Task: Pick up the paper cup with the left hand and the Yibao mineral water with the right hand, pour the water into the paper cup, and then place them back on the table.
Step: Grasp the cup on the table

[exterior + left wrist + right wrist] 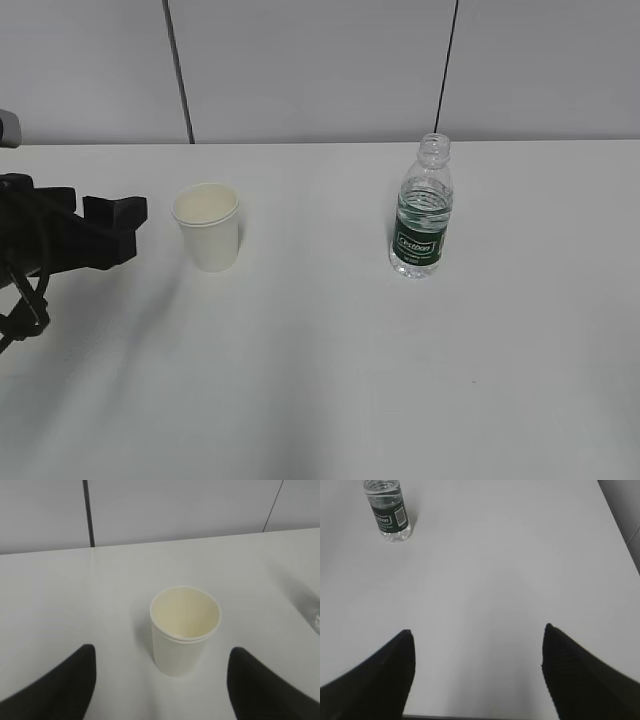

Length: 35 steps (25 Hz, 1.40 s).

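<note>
The cream-white paper cup (208,226) stands upright and empty on the white table (330,380), left of centre. It also shows in the left wrist view (184,630), just ahead of and between the jaws. My left gripper (122,232) is open, low over the table, a short way left of the cup, not touching it; in its own view the left gripper (162,655) has wide-apart jaws. The capless Yibao bottle (423,210) stands upright right of centre, and far off at the top left of the right wrist view (388,511). My right gripper (477,635) is open and empty, out of the exterior view.
A grey panelled wall (320,70) runs behind the table's far edge. The table's right edge (620,530) shows in the right wrist view, and its near edge lies just under the right jaws.
</note>
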Tool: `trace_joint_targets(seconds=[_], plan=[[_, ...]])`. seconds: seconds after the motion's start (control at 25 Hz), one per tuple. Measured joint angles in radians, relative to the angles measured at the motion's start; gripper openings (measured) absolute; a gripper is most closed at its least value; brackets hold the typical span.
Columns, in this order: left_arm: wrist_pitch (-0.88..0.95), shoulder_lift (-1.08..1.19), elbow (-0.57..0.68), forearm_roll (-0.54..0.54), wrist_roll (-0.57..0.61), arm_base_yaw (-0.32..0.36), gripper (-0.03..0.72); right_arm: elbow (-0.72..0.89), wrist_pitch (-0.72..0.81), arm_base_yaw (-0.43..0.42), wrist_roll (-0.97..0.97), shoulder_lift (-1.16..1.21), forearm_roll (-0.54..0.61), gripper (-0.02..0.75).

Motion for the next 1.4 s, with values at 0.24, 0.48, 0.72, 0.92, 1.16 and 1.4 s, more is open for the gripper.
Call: trace_joint_targets(seconds=[0.24,0.48,0.72,0.92,1.16,1.4], plan=[[-0.005,0.036,0.0,0.001,0.0,0.0,0.486,-0.006,-0.218,0.0,0.0,0.0,-0.001,0.585],[-0.027,0.1,0.0,0.005,-0.006,0.0,0.485,0.028,-0.378,0.0,0.0,0.002,0.025,0.585],[-0.165,0.16,0.0,0.015,-0.009,0.0,0.485,0.086,-0.543,0.0,0.0,0.097,0.037,0.585],[-0.283,0.231,0.0,0.049,-0.025,0.0,0.485,0.121,-0.729,0.0,0.0,0.213,0.045,0.585],[-0.424,0.328,-0.001,0.192,-0.057,0.0,0.485,0.121,-0.881,0.0,0.0,0.357,0.081,0.585],[-0.588,0.432,-0.002,0.204,-0.058,0.0,0.485,0.121,-0.954,0.0,0.0,0.466,0.105,0.585]])
